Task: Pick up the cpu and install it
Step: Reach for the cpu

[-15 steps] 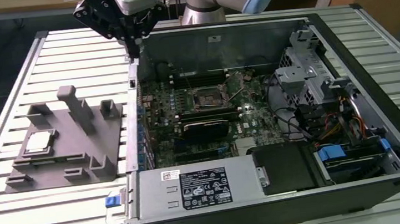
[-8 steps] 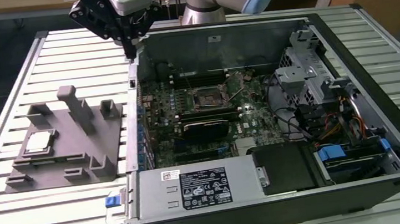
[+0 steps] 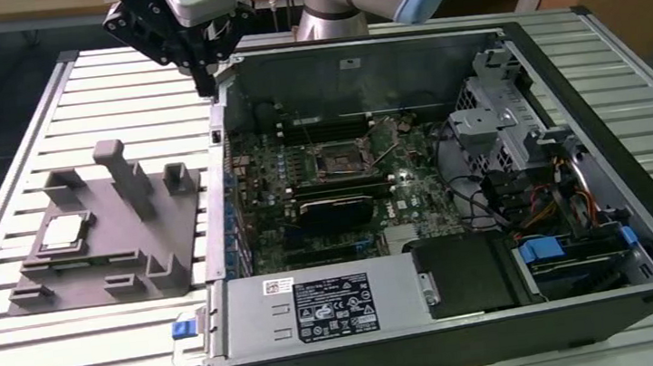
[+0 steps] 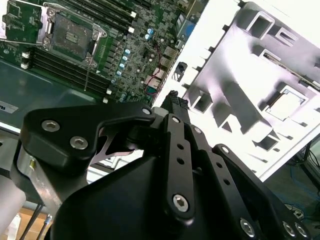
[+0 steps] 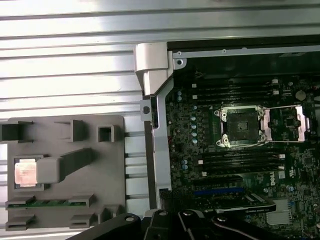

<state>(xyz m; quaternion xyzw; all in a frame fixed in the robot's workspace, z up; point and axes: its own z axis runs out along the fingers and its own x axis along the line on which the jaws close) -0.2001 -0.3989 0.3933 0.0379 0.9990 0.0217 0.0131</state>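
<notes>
The cpu point(image 3: 65, 230) lies flat, metal top up, in a recess of the grey fixture point(image 3: 128, 258), exterior view's left; it is square with no long axis, edges parallel to the fixture's. Farther back, the gripper point(image 3: 206, 88) hangs over the corner of the case point(image 3: 411, 60), closed, holding nothing.

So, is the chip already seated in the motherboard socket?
No, in the first wrist view the chip lies in the grey fixture beside the case, and the socket is empty.
</notes>
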